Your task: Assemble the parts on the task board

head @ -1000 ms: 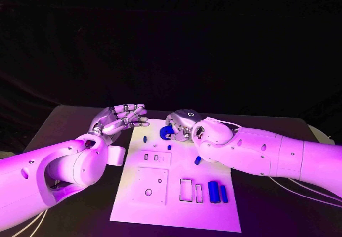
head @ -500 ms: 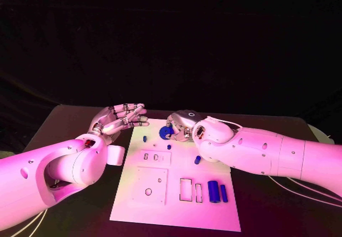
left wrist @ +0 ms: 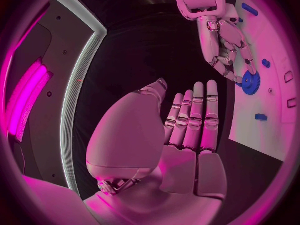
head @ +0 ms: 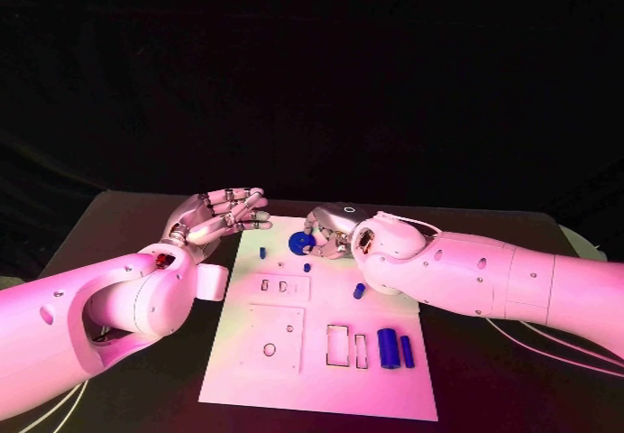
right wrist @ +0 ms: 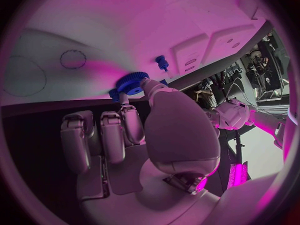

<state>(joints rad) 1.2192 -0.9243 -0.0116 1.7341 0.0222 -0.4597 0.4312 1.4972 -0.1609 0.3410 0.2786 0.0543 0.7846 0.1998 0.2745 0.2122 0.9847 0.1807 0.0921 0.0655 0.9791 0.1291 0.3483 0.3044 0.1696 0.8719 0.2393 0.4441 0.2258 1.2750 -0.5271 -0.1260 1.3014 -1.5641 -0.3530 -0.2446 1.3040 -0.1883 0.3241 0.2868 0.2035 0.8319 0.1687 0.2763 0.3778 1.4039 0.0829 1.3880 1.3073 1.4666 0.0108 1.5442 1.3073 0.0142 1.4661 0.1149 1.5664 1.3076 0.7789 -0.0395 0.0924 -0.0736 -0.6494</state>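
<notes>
My right hand point(head: 341, 233) pinches the blue gear point(head: 302, 241) at the far end of the board point(head: 325, 379), toward 12 o'clock. Against the pictures of a second ago the gear sits in nearly the same spot on the board, still in the hand; the loose parts on the plate lie as they did. I judge the gear is already at its seat. In the right wrist view the gear point(right wrist: 129, 83) is held at my fingertips just off the white surface, with a small blue peg point(right wrist: 162, 62) standing nearby.

My left hand point(head: 215, 216) holds nothing, fingers slack and apart, hovering off the board's far left corner at about 10 o'clock from the gear.

Room: the two hands are near each other, so a sweep toward 9 o'clock risks contact. Toward 6 o'clock the plate is open down to a short peg point(head: 359, 290) and two long bars point(head: 397, 349) near the right edge at 5 o'clock. The board's far edge lies close beyond the gear; overshoot toward 12 o'clock would leave the plate.
</notes>
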